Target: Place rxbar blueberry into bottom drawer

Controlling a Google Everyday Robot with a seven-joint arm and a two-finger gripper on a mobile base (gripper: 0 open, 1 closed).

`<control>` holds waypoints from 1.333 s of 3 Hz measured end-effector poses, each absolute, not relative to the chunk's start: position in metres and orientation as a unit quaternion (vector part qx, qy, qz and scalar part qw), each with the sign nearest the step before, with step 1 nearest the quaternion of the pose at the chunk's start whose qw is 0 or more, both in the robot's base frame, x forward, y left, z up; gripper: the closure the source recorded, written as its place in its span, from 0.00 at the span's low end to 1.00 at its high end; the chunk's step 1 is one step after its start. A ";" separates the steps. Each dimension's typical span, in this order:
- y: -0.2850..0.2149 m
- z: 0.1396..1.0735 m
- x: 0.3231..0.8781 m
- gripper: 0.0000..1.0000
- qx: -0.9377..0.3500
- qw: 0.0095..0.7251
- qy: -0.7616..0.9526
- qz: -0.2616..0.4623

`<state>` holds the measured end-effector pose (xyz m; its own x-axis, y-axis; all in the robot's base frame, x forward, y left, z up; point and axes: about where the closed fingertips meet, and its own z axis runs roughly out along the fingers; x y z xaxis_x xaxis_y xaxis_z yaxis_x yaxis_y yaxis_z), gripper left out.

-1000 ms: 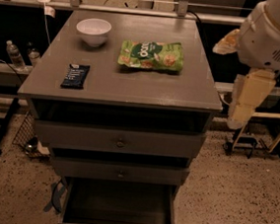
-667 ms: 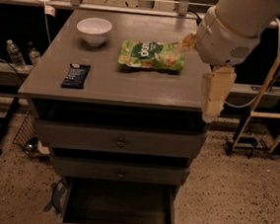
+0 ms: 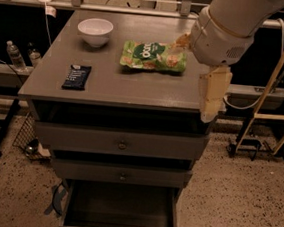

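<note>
The rxbar blueberry (image 3: pixel 76 76), a dark flat bar with white text, lies on the left front part of the grey cabinet top (image 3: pixel 134 87). The bottom drawer (image 3: pixel 120 211) stands pulled open at the foot of the cabinet, its dark inside bare. My arm comes in from the upper right. My gripper (image 3: pixel 211 99), a cream piece, hangs down over the top's right front corner, well to the right of the bar and holding nothing that I can see.
A white bowl (image 3: pixel 95 31) stands at the back left of the top and a green snack bag (image 3: pixel 154 56) lies at the back middle. Two shallower drawers with knobs (image 3: pixel 122 145) are closed. Bottles (image 3: pixel 14 55) stand left; a yellow frame (image 3: pixel 279 98) stands right.
My arm has swung left, from beside the cabinet's right side to over its right edge. The bar, the bag, the bowl and the drawer have not moved.
</note>
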<state>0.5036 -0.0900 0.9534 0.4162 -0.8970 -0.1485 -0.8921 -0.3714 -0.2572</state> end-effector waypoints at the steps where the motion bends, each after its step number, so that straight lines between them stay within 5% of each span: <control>1: -0.087 0.952 0.515 0.00 -0.852 0.147 0.502 -0.026; 4: -0.008 0.918 0.613 0.00 -0.960 0.077 0.218 -0.159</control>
<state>0.6129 -0.0082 0.9182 0.8542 -0.4427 0.2726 -0.3939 -0.8933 -0.2164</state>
